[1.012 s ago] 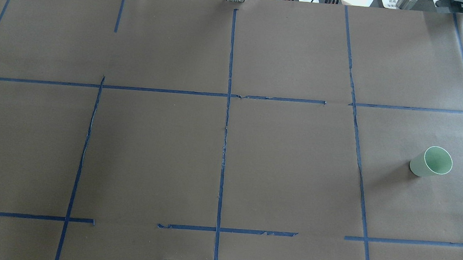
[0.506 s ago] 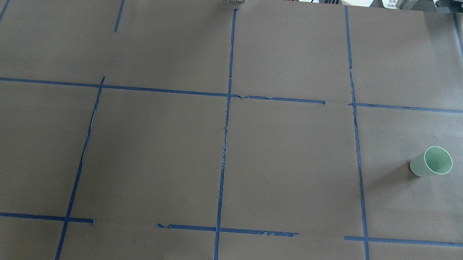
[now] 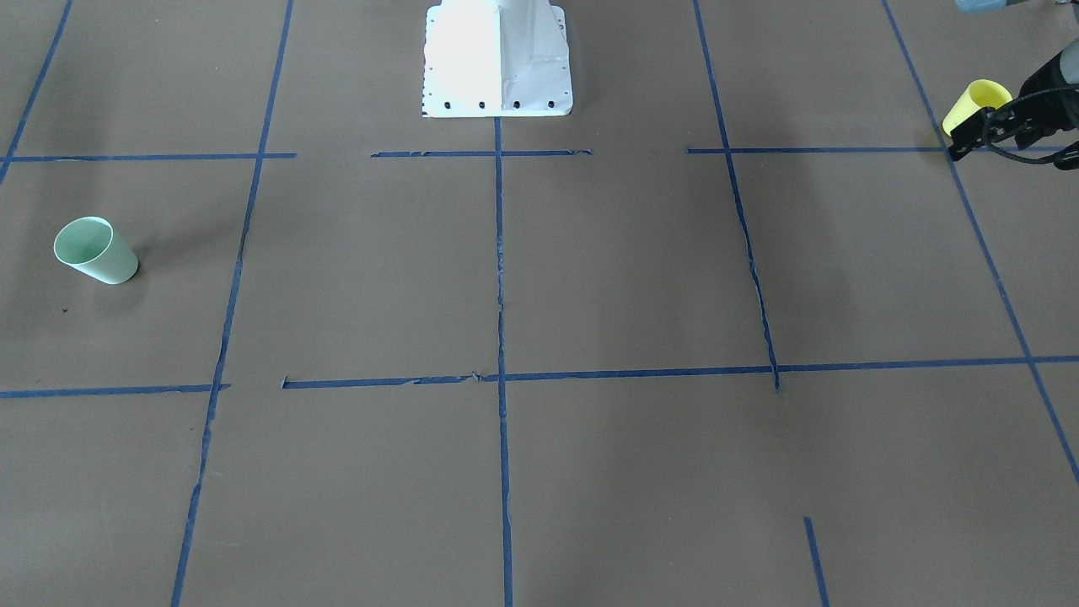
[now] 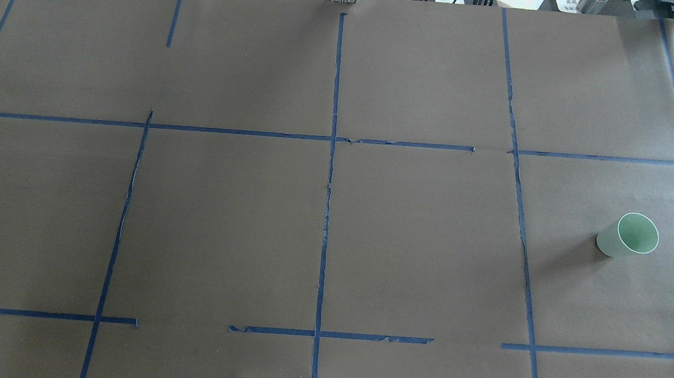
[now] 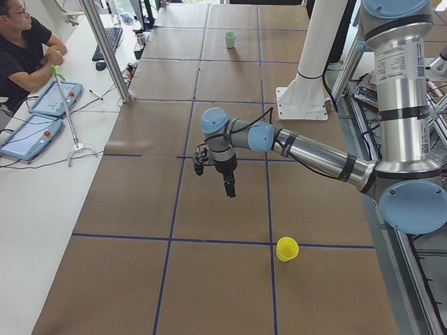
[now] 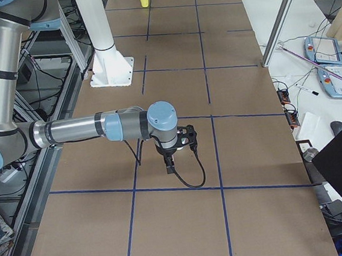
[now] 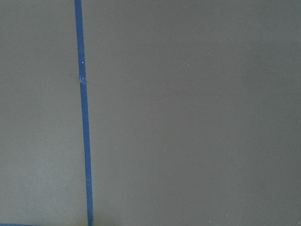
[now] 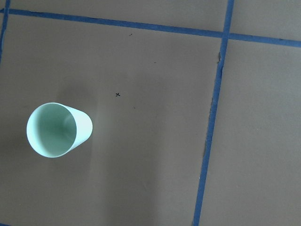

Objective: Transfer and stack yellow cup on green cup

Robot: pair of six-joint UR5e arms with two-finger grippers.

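Note:
The yellow cup (image 5: 287, 248) stands upright on the brown table cover at the robot's left end; it also shows in the front-facing view (image 3: 976, 99) and far off in the exterior right view (image 6: 143, 0). My left gripper (image 5: 230, 188) hangs above the table, apart from the yellow cup, and its tip shows at the front-facing view's right edge (image 3: 959, 150); it is open. The green cup (image 4: 628, 235) stands upright at the right end, and also shows in the front-facing view (image 3: 93, 250) and the right wrist view (image 8: 57, 129). My right gripper (image 6: 169, 165) hovers above the table; it is open.
Blue tape lines (image 4: 329, 182) divide the brown cover into squares. The white robot base (image 3: 497, 59) stands at the table's robot side. An operator (image 5: 21, 49) sits at a side desk with tablets. A metal post (image 5: 105, 49) stands at the table's edge.

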